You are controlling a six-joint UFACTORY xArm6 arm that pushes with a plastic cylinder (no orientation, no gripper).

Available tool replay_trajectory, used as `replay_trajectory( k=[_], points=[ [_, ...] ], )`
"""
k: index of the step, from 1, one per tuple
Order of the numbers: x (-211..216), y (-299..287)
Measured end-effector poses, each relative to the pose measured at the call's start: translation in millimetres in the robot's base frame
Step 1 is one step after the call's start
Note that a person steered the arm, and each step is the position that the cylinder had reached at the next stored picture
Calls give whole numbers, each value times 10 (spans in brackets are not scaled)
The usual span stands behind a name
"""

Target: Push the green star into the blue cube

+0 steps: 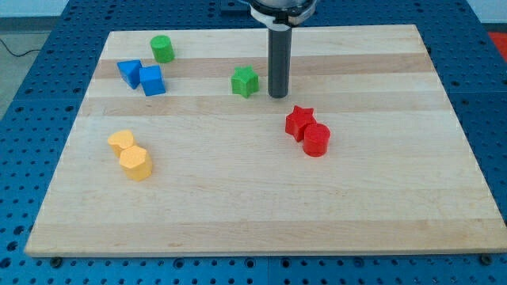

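Observation:
The green star point(245, 81) lies on the wooden board, above its middle. The blue cube point(152, 80) sits toward the view's left, touching a second blue block point(130, 73) on its left. My tip point(277, 96) stands just to the right of the green star, a small gap apart. The star lies between my tip and the blue cube, roughly on one level line.
A green cylinder point(162, 49) stands above the blue blocks. A red star point(299, 121) and red cylinder point(316, 140) sit below and right of my tip. Two yellow blocks point(121, 142) point(135, 163) lie at the lower left. The board's top edge point(261, 30) is well behind the rod.

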State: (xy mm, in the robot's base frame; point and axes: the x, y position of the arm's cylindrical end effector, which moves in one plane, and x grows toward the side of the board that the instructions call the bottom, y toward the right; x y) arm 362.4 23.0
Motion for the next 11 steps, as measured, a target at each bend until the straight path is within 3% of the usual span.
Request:
replay_trajectory(
  k=[1,4,5,7,8,9,11],
  points=[
    [-27,-80],
    [-322,-1447],
    [-289,-1486],
    [-127,-937],
    [-309,-652],
    [-573,-747],
    [-995,-1750]
  ],
)
